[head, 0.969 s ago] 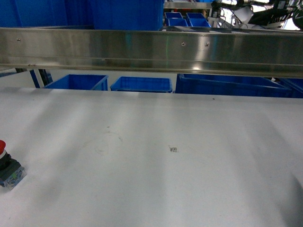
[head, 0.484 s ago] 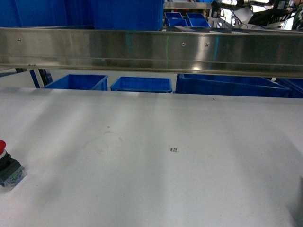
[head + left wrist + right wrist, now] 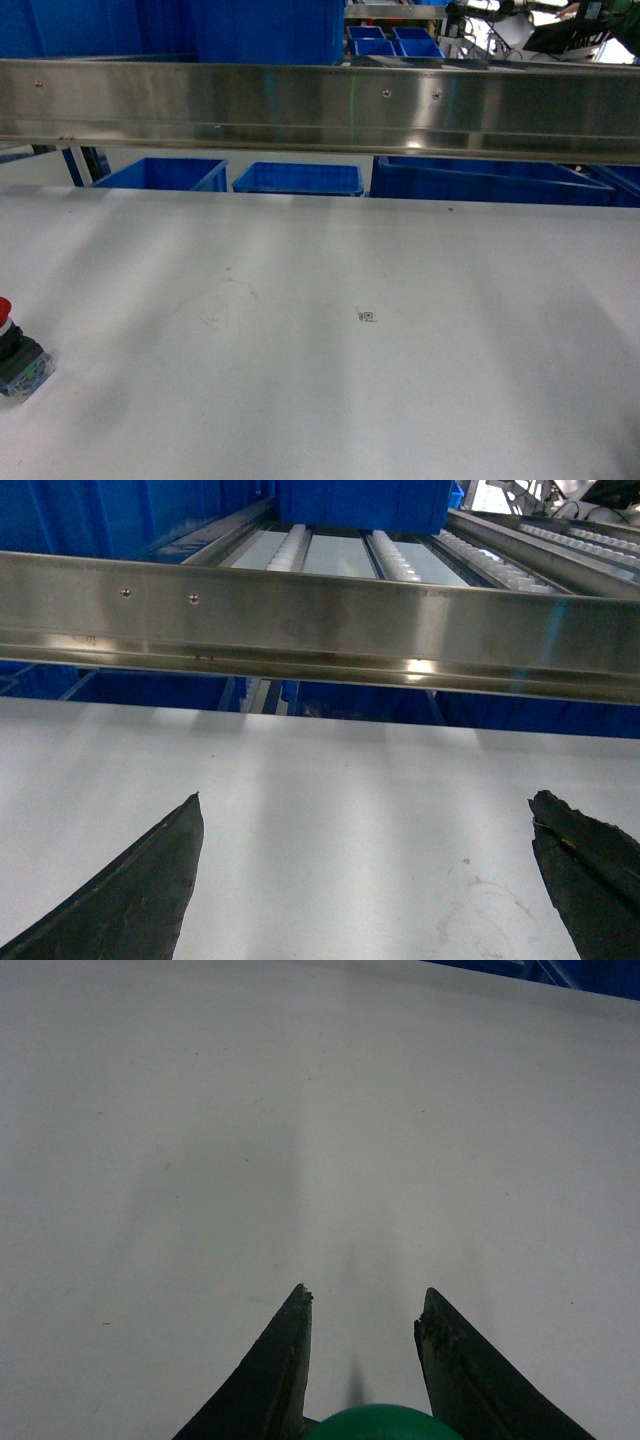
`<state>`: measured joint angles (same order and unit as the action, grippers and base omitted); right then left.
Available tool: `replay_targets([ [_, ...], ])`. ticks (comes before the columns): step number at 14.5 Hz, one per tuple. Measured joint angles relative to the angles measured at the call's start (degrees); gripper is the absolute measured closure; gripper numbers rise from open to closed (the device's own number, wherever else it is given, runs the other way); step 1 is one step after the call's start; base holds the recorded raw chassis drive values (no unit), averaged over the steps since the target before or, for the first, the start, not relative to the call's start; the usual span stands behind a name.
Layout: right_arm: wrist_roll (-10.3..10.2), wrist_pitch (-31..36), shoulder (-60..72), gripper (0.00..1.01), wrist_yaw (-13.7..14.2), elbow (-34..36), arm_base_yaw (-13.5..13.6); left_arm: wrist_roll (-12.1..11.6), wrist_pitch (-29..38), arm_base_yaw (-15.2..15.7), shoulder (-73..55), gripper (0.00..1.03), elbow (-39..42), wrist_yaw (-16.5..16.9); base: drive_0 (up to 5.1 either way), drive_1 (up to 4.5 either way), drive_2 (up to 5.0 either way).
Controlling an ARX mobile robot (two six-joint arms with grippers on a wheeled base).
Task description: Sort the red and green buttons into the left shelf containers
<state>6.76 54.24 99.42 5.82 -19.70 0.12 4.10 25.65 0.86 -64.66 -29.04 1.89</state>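
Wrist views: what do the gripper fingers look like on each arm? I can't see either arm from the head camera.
Both pairs are black, tapering to points, with rough, worn-looking edges. Left fingers show as broad wedges at the frame's lower corners. Right fingers are narrower blades. No cables or markings show.

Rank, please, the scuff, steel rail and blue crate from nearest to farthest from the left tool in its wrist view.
1. Scuff, low right, just ahead.
2. Steel rail, across the middle.
3. Blue crate, top, behind the rail.

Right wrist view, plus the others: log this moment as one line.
left gripper: open, empty | right gripper: shut on green button | red button: on table, left edge
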Motion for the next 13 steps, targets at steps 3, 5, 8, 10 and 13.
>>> replay_targets([
  [3,-1.66,-10.23,-13.94,0.71,-0.98,0.77,2.75,0.00,0.00,0.00,0.00,0.05,0.00,0.02,0.0,0.00,0.0],
  [5,-3.28,-20.22,-22.84,0.71,-1.88,-0.02,4.15,0.00,-0.02,0.00,0.00,0.05,0.00,0.00,0.0,0.00,0.0],
  [8,-2.38,-29.14,-40.28,0.71,-4.33,-5.42,6.73,0.00,0.00,0.00,0.00,0.05,0.00,0.02,0.0,0.00,0.0],
  [10,-2.38,-30.10,-38.12,0.71,-4.52,-5.55,6.56,0.00,0.02,0.07,0.00,0.05,0.00,-0.02,0.0,0.00,0.0],
  [13,-2.34,-30.12,-38.01,0.71,-4.57,-4.33,6.56,-1.62,6.29,0.74,-6.21,0.05,1.86,-1.99,0.0,0.00,0.0],
])
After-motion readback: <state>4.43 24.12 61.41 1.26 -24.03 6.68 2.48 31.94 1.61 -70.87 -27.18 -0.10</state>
